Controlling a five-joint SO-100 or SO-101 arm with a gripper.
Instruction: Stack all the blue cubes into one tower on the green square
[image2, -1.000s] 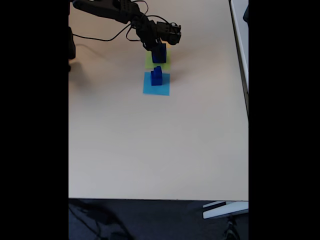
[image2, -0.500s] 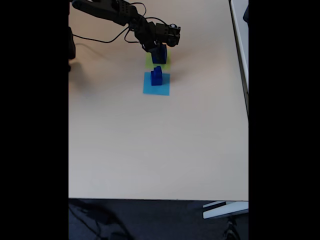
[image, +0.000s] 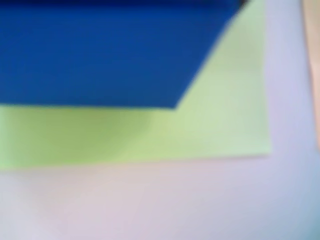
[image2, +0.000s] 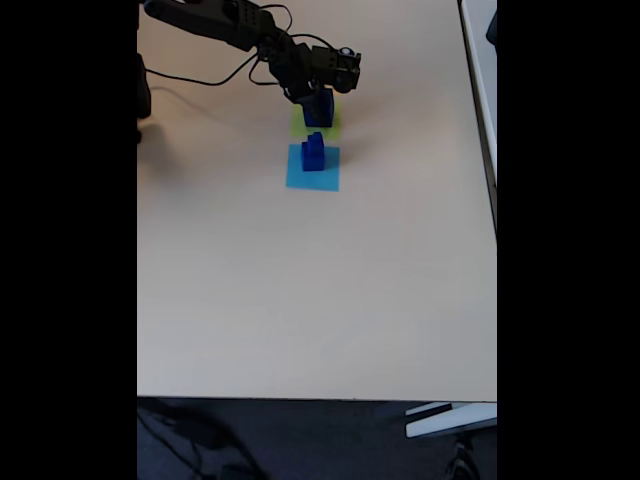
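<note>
A large blue cube (image2: 319, 108) is seen on the green square (image2: 331, 121) in the fixed view, near the far end of the table (image2: 300, 300). In the wrist view the cube (image: 100, 55) covers the upper left, and a bare strip of the green square (image: 220, 125) is left along its lower and right sides, with the square's corner at lower right. The gripper (image2: 317, 97) is placed directly over this cube; whether it is clenched on it or released cannot be told. Just in front, on a light-blue square (image2: 312, 176), two more blue cubes (image2: 314, 152) are found, seemingly the smaller upon the larger. The two squares lie close, edge to edge or nearly so. A wide bare stretch of table is left toward the near edge and to both sides. A black cable (image2: 205, 80) is draped behind the arm.
</note>
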